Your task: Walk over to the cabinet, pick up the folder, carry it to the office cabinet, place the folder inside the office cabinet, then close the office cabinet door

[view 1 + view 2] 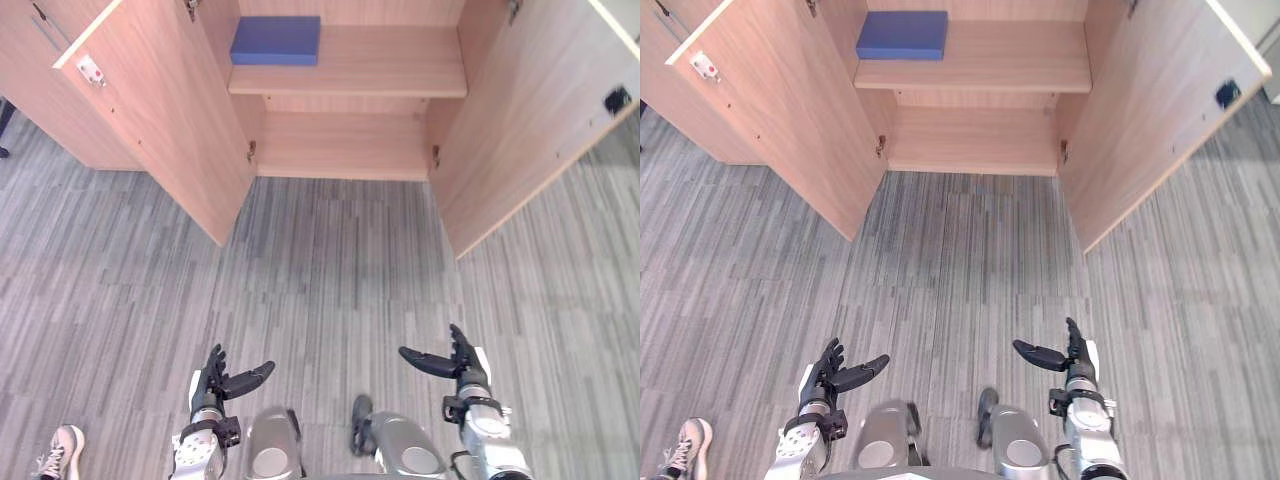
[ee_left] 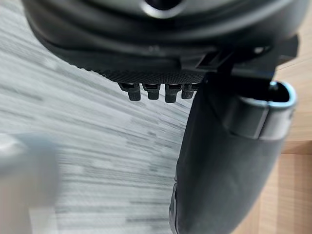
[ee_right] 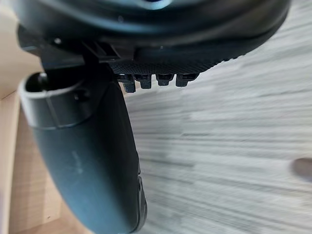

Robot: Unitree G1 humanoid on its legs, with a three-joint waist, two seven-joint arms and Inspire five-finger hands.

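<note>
A grey carpeted floor, streaked in narrow lighter and darker bands, carries a person's pale laced sneaker at its near left, and a dark shape sits at its far left, too cut off to identify.

Blue folder; light wood cabinet; grey-striped floor.

We face the cabinet, with left door and right door swung out. The folder lies on the upper shelf, left end. Left hand and right hand sit near us, well apart from the cabinet. A shoe lies left of the left hand.
</note>
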